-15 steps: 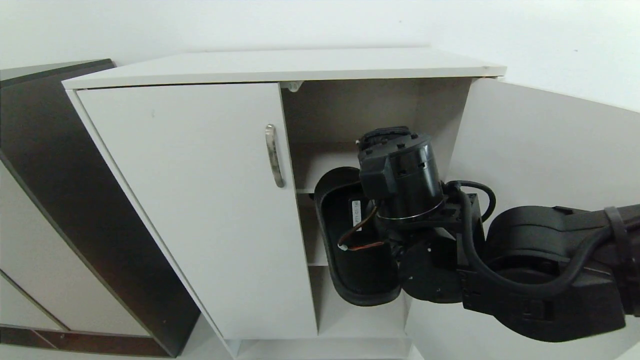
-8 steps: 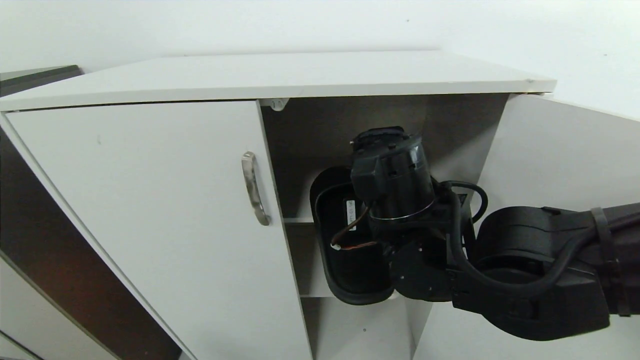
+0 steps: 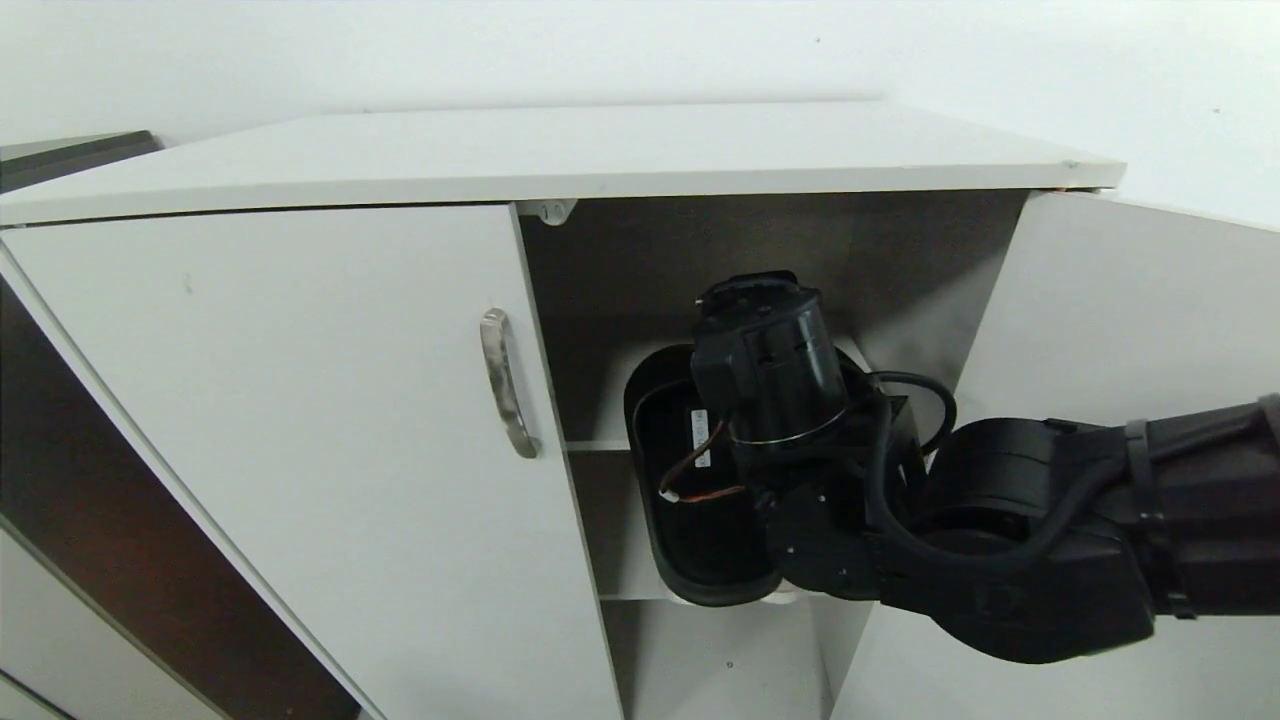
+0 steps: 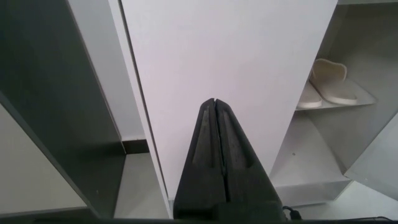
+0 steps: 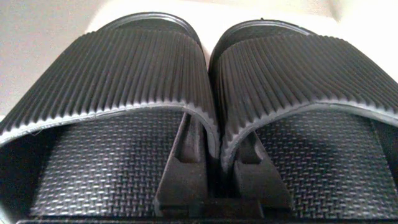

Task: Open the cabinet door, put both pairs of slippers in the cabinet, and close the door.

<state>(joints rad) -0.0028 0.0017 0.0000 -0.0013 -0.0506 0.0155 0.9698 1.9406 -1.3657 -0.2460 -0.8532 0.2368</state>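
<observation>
Right gripper (image 5: 214, 158) clenched on the black slippers (image 3: 700, 530) at the open cabinet (image 3: 560, 150).
One finger sits under each strap, pinching the pair's adjoining inner edges together. The pair is held roughly flat in the opening between the closed left door (image 3: 300, 420) and the open right door (image 3: 1120, 330), level with the upper shelf. White slippers (image 4: 329, 84) lie on a shelf inside. The left gripper (image 4: 214, 106) is clamped closed and empty, facing the left door.

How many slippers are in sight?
4: two black slippers gripped together by the right end effector at the open cabinet; two pale slippers on a shelf inside. Others may be hidden.
</observation>
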